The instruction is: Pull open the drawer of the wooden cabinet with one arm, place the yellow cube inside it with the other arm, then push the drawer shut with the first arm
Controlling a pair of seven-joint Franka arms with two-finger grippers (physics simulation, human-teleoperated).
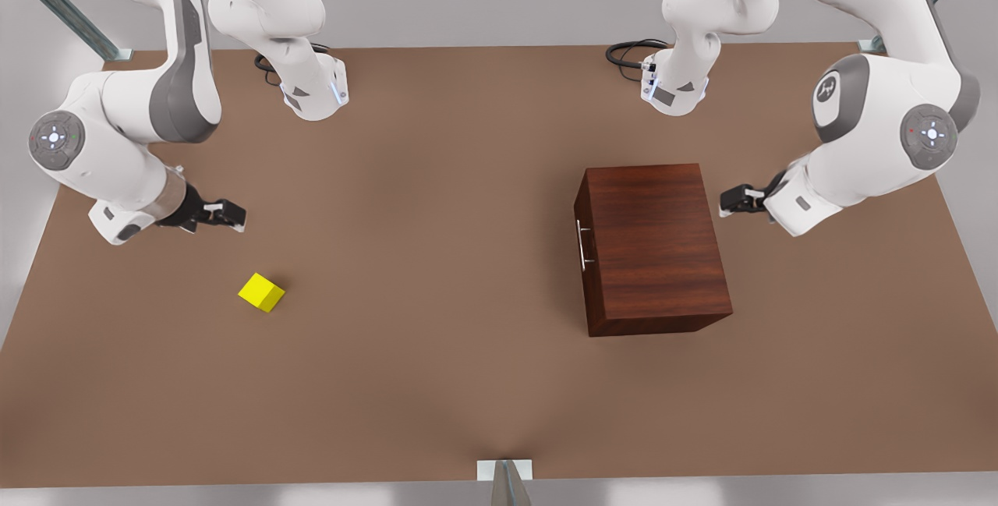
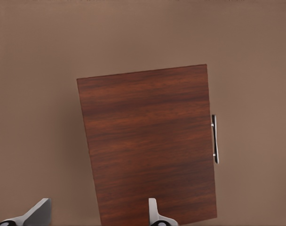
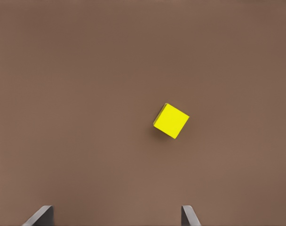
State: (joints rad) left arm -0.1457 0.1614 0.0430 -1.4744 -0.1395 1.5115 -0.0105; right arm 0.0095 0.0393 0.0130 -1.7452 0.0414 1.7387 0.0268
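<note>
As the front view has it, nothing of the task is begun: the wooden cabinet (image 1: 653,247) sits at about 3 o'clock of bench (image 1: 437,381) centre with the drawer (image 1: 582,249) flush shut, and the handle (image 1: 582,245) faces the front view's left. The yellow cube (image 1: 261,291) lies at about 8 o'clock, well apart from the cabinet. Matching by the wrist views, the left gripper (image 1: 725,201) hangs just beside the cabinet's back, at 3 o'clock of it, and the right gripper (image 1: 235,216) hangs near the cube, at roughly 11 o'clock of it.

Left wrist view: cabinet top below the camera, handle a thin silver bar along the right edge, its long axis parallel to that edge. The two fingers (image 2: 154,214) stand wide apart, empty. Judgement: the opening pull turns on this. The handle is on the face opposite the left gripper, so that arm must reach over or round the box to hook it.

Right wrist view: cube on bare bench ahead of the fingers (image 3: 187,215), which are spread wide and hold nothing. Cube is turned corner-on to the line between them; judged to need a wrist turn before closing.

Hard to make out: the drawer front is seen only edge-on, so its depth and seam are not readable. Only the finger tips show in both wrist views.
</note>
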